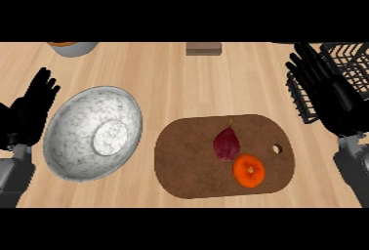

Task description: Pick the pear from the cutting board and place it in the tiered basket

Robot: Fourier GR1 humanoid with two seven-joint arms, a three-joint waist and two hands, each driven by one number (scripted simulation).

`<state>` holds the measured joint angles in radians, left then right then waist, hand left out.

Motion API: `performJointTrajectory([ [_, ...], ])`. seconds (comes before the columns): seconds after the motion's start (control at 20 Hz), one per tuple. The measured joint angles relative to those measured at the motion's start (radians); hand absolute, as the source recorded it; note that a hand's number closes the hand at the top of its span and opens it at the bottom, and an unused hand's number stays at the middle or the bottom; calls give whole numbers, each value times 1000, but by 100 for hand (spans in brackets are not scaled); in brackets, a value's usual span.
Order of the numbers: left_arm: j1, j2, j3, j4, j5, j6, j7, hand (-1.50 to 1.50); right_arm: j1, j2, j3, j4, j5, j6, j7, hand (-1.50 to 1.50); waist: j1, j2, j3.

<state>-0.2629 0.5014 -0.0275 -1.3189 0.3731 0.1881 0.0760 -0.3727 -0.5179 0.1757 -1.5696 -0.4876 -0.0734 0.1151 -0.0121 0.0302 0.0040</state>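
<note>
Both hands, left hand (32,110) and right hand (328,93), hang wide, holding nothing; the dark red pear (227,143) touches an orange fruit (249,170) at its five o'clock on the cutting board (187,161), so a grasp might nudge either or catch the basket (346,58) rim

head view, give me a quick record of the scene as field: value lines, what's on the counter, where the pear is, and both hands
surface: wooden counter
cutting board: brown cutting board, right of centre
pear: dark red pear lying on the board, untouched
other item on board: orange round fruit, just below the pear
bowl: marbled bowl, left of the board
basket: black tiered basket at the right edge
left hand: left hand open, left edge, resting
right hand: right hand open, in front of the basket, holding nothing
</note>
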Motion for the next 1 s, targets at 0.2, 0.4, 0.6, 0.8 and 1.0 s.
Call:
performJointTrajectory([
  [0.2, 21, 21, -20, -3, -65, 17, -27, 0, 69, 98, -48, 22, 9, -179, 0, 150, -7, -20, -2],
  [0.4, 47, 49, -36, -7, -124, 40, -54, 0, 169, 162, -155, 87, 16, -397, -6, -150, -59, -29, -2],
  [0.6, 70, 52, -62, -17, -161, 50, -66, 0, 320, 232, -172, 186, 81, -656, 59, -150, -62, -26, -7],
  [0.8, 89, 40, -98, -41, -205, 74, -69, 0, 433, 313, -91, 114, 184, -892, 107, -150, -39, -36, -9],
  [1.0, 90, 27, -126, -64, -234, 86, -58, 0, 508, 242, 51, -3, 278, -948, 272, -150, -15, -36, -11],
])
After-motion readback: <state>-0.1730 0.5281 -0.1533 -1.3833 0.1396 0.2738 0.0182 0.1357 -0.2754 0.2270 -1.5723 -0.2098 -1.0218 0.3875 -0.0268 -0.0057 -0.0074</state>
